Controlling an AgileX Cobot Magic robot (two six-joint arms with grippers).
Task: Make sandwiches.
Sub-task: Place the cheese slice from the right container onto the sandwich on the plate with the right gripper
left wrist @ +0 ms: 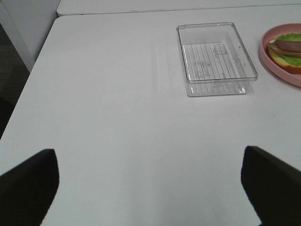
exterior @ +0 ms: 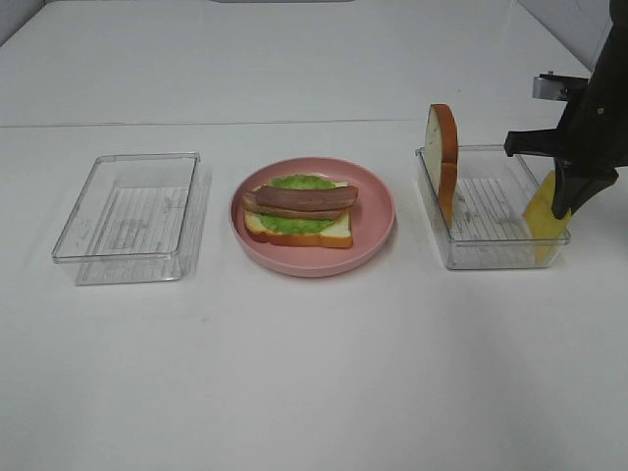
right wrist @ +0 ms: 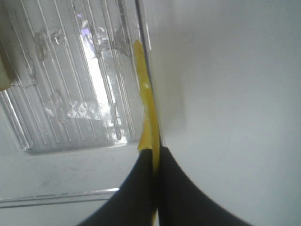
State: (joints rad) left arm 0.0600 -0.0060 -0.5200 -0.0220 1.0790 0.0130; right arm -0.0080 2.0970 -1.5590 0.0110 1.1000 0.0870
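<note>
My right gripper (right wrist: 153,159) is clamped on the cheese (right wrist: 145,101) at the tray's (exterior: 491,260) right wall; next I'd lift it onto the bacon (exterior: 304,200).

High cam looks down from up top at the whole table (exterior: 314,373): left tray (exterior: 126,211), pink plate (exterior: 376,211) w/ sandwich (exterior: 299,201), right tray (exterior: 491,221). Left wrist cam is low & far back, sees left tray + a bit of plate & sandwich too. Right wrist cam is v. close, right over right tray's wall.
</note>
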